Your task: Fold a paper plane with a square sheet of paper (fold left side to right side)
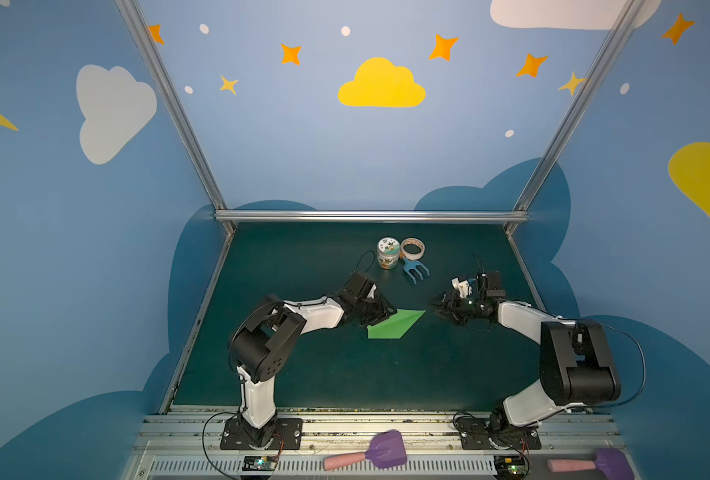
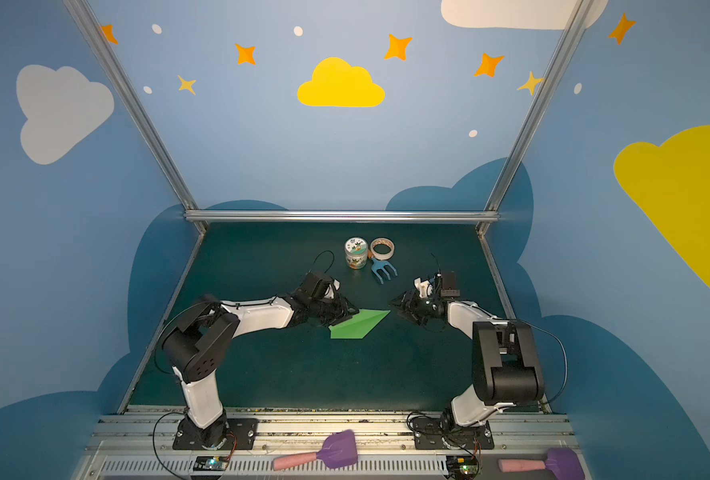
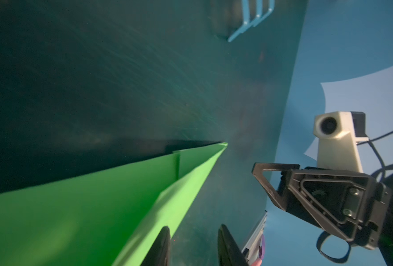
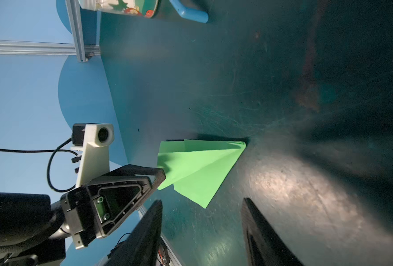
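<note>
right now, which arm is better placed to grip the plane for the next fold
Probably left: the left end effector sits at the plane's tail, one finger over it. The right end effector is open, apart from the nose.

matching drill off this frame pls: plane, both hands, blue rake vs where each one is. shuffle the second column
Things
1. paper plane
2. left hand
3. right hand
4. toy rake

Places
A. just off the plane's pointed tip, jaws apart with nothing between them
B. at the plane's wide tail end
C. on the mat, between the two hands
D. toward the back of the mat, next to the tape roll

Pairs: 1-C, 2-B, 3-A, 4-D
</note>
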Controlling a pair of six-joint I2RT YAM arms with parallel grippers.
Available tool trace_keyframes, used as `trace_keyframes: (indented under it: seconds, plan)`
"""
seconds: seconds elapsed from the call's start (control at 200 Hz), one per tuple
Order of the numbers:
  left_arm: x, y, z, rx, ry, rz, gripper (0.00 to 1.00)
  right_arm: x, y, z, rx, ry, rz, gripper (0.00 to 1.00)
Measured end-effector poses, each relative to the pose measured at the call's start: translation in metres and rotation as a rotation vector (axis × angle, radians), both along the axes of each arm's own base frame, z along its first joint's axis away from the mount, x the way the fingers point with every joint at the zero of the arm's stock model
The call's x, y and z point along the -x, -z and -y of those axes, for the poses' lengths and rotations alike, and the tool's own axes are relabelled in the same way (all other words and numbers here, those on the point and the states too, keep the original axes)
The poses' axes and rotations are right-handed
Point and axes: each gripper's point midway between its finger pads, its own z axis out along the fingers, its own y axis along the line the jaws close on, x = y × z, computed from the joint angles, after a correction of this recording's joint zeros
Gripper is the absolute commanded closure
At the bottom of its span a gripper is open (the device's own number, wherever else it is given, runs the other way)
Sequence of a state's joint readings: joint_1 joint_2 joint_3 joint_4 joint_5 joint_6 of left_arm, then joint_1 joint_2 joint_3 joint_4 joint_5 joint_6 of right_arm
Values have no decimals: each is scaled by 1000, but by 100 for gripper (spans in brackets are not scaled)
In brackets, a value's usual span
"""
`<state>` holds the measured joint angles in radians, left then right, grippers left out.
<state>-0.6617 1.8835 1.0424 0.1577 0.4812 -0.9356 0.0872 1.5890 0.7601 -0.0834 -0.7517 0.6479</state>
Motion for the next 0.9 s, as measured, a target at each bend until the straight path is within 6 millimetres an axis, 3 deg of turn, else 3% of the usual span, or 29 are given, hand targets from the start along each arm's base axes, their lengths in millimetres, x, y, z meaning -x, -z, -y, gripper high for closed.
trace_keyframes:
  seconds: [0.26, 0.4, 0.901]
  plan:
    - [-3, 33, -7, -49, -18, -22, 64, -6, 26, -5, -16, 2, -39, 41]
    - [-5, 33, -9, -35, -22, -6, 65, -5, 37, -16, -19, -14, -60, 41]
    - [-6, 34, -10, -7, -14, 8, 65, -24, 39, -39, -40, 7, -11, 44]
